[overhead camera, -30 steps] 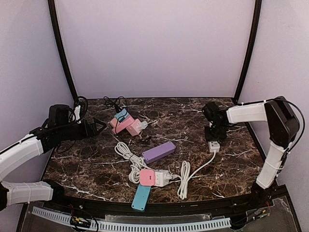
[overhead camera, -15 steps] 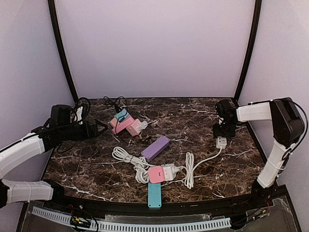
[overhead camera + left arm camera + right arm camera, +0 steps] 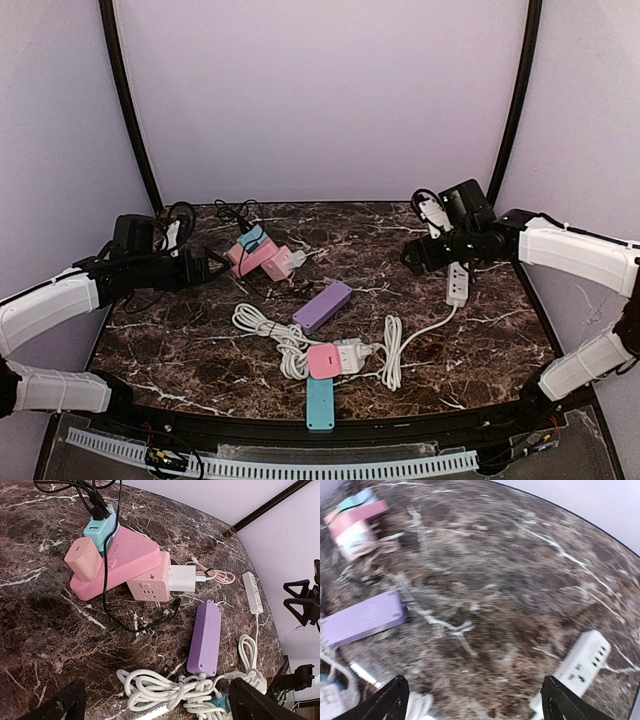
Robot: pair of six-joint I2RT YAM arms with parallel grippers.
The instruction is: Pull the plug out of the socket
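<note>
Spread wide, holding nothing: right gripper [image 3: 412, 256], hovering over the far-right marble table [image 3: 380, 225]. Just to its right, not touching — white power strip [image 3: 457, 283], lying flat, its cord [image 3: 425, 333] running near-left to the white plug [image 3: 347, 352] against the pink adapter [image 3: 322, 361]. Open marble leftward up to the purple strip [image 3: 323, 306]; right wall [image 3: 590, 150] close. Left gripper [image 3: 208, 268] likewise spread wide, far left.

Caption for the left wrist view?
Pink socket holding a white plug, purple strip, white cable on marble table, between open jaws.
</note>
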